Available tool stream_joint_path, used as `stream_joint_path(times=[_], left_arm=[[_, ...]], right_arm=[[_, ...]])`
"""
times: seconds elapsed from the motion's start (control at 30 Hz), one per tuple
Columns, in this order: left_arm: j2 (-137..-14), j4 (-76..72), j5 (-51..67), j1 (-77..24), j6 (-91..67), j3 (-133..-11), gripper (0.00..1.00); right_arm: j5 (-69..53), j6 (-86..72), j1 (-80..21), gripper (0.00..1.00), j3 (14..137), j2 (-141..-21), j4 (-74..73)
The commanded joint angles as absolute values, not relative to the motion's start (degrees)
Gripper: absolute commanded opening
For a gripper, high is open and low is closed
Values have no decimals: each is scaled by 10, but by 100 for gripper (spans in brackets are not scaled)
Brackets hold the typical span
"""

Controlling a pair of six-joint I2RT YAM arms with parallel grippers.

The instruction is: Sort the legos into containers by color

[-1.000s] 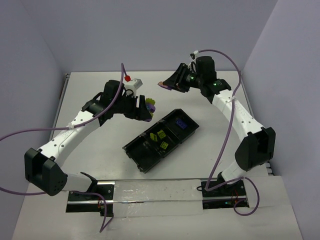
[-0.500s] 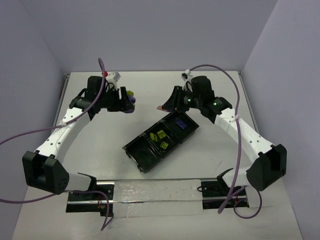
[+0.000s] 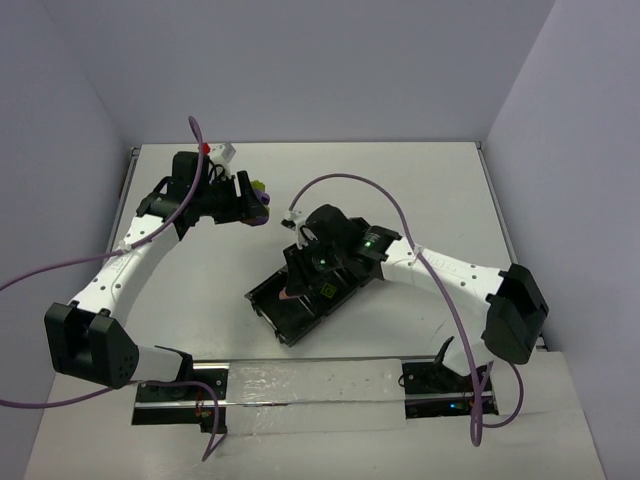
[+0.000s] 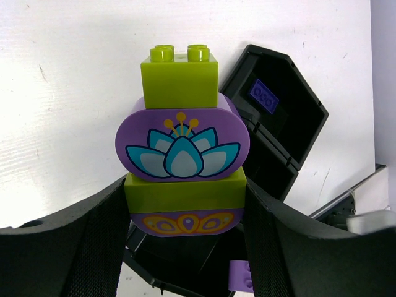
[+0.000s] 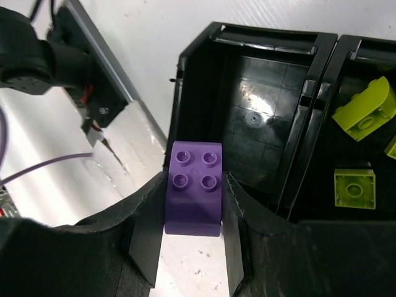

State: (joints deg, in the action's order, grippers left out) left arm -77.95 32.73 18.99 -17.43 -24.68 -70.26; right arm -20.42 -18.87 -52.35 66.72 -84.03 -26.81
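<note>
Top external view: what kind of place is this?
Likely a lab robot cell: white table boxed in by plain panels, two cabled arms bolted at its near edge, black tray holding lego bricks.

Three legos (image 5: 365, 114) in middle compartment (image 5: 365, 154), one lego (image 4: 264, 97) in end compartment (image 4: 294, 120)

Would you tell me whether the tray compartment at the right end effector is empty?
Empty: the compartment shows only bare black floor; the purple brick sits gripped in the right end effector.

Below my right end effector (image 5: 193, 207) the tray's end compartment (image 5: 260, 105) is open room; its raised walls and the neighbouring compartment's green bricks (image 5: 365, 111) hem it in.
</note>
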Motion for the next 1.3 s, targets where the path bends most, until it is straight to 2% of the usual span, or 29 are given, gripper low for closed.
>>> stream_joint_path(times=[0.0, 0.07, 0.1, 0.17, 0.2, 0.23, 0.37, 0.5, 0.7, 0.8, 1.0, 1.27], left_arm=[[-767, 297, 208, -169, -254, -734, 0], [-768, 297, 208, -168, -253, -734, 0], [-769, 297, 209, -167, -254, -734, 0], [-769, 296, 212, -166, -255, -735, 0], [-769, 295, 214, -166, -255, -735, 0], [-770, 293, 217, -166, -255, -734, 0], [-771, 292, 222, -166, -252, -731, 0], [-771, 293, 232, -165, -248, -729, 0], [-759, 272, 289, -167, -230, -711, 0], [-742, 243, 327, -176, -208, -691, 0], [-730, 237, 369, -188, -174, -681, 0], [-741, 245, 364, -207, -164, -688, 0]], right_arm=[[-178, -167, -537, 8, 677, -860, -268], [-178, -165, -542, 18, 679, -869, -268], [-178, -163, -546, 32, 679, -875, -269], [-177, -161, -549, 46, 681, -881, -271], [-174, -161, -551, 57, 683, -882, -273], [-169, -162, -553, 64, 685, -881, -274], [-132, -161, -549, 69, 698, -856, -283], [-126, -164, -511, 68, 708, -820, -292], [-178, -199, -384, 65, 720, -763, -284], [-188, -230, -345, 66, 762, -781, -302], [-192, -300, -329, 69, 878, -853, -317], [-184, -373, -328, 72, 986, -933, -305]])
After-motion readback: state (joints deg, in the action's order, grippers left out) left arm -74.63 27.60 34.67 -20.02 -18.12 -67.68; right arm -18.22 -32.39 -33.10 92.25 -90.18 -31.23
